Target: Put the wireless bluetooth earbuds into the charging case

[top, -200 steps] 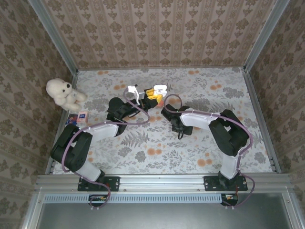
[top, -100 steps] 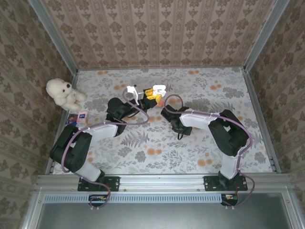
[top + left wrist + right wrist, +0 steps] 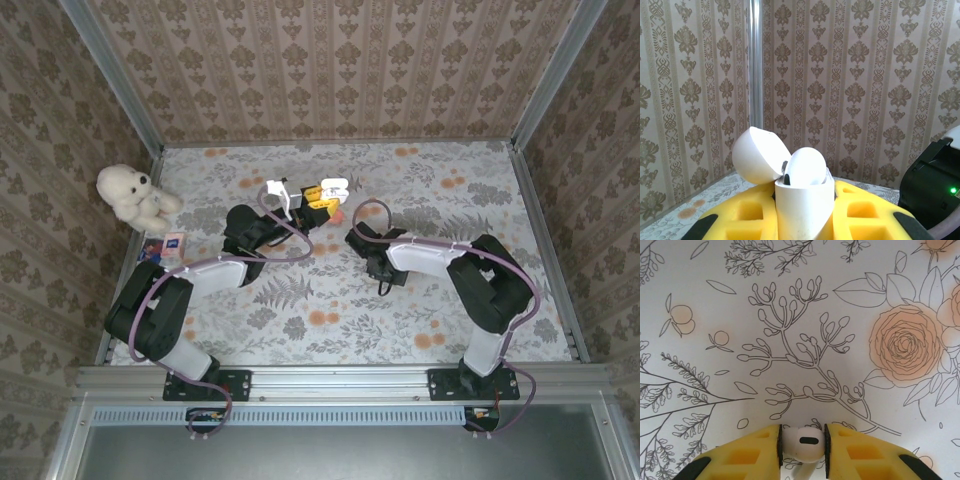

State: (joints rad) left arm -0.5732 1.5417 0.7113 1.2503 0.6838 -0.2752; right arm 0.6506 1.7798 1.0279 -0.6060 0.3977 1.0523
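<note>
In the left wrist view a white charging case (image 3: pixel 804 210) stands upright between my yellow fingers (image 3: pixel 870 217), and my left gripper (image 3: pixel 804 222) is shut on it. Its lid (image 3: pixel 757 155) is tipped open to the left, and one white earbud (image 3: pixel 806 167) sits in the body. From above, the left gripper (image 3: pixel 318 197) holds the case (image 3: pixel 335 185) at the back middle of the table. My right gripper (image 3: pixel 802 450) points down at the flowered table and is shut on a second white earbud (image 3: pixel 802 441), whose stem hangs below the pads. In the top view the right gripper (image 3: pixel 383 272) is a short way right of and nearer than the case.
A white teddy bear (image 3: pixel 132 195) sits at the far left by the wall, with a small blue card (image 3: pixel 172 243) in front of it. Patterned walls (image 3: pixel 340 70) close in the back and both sides of the flowered table (image 3: pixel 330 320).
The right jaws have narrowed onto the white earbud, and the right arm has shifted slightly to the right. The left arm and the case have not moved.
</note>
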